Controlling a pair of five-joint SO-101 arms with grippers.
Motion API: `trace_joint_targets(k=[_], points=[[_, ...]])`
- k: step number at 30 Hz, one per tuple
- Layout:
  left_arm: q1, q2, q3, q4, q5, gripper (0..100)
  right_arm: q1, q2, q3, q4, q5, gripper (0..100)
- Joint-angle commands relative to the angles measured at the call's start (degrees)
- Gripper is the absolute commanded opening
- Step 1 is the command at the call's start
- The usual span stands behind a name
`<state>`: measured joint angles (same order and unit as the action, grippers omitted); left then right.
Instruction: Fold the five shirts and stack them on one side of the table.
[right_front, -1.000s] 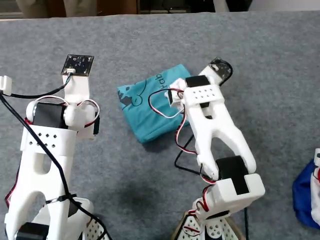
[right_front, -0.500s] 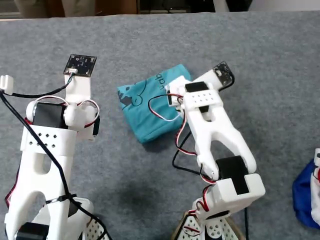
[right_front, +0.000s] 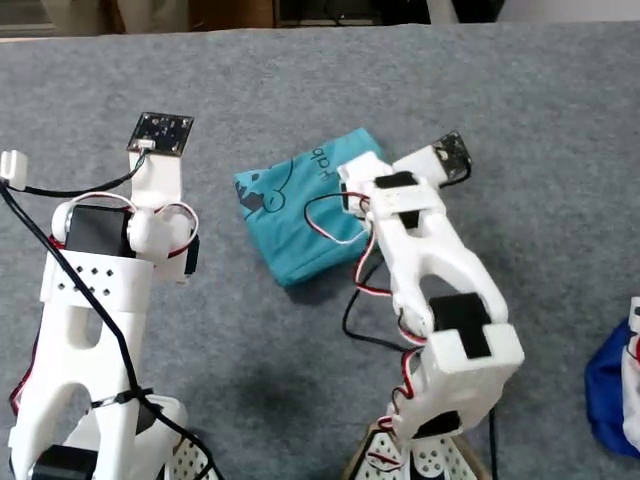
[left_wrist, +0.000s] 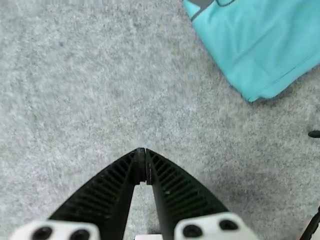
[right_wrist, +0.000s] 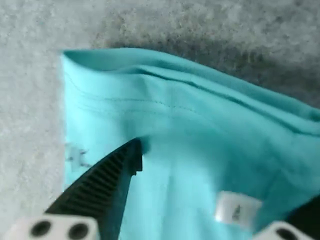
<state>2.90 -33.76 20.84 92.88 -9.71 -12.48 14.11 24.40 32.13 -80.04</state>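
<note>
While the left gripper (left_wrist: 141, 165) hangs pinched closed over the bare grey table (right_front: 520, 100), the right gripper (right_wrist: 220, 185) spreads wide over the folded teal shirt (right_front: 290, 215) at mid-table. It lies flat, skewed to the table's edges, one corner pointing toward the arms' bases, its right side under the right arm.

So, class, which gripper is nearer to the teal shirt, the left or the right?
The right. The right gripper is open directly over the teal shirt; the left gripper is shut over the table, off to the shirt's side and apart from it.
</note>
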Motion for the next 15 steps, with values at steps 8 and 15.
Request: trace_joint_targets(k=[8,15], points=[[0.09,-1.01,-3.87,0.62,0.00,2,0.57,3.21,-3.38,-1.23,-0.62,31.7],[0.09,-1.01,-3.34,0.62,0.00,2,0.66,2.77,-3.74,1.49,-0.18,21.4]])
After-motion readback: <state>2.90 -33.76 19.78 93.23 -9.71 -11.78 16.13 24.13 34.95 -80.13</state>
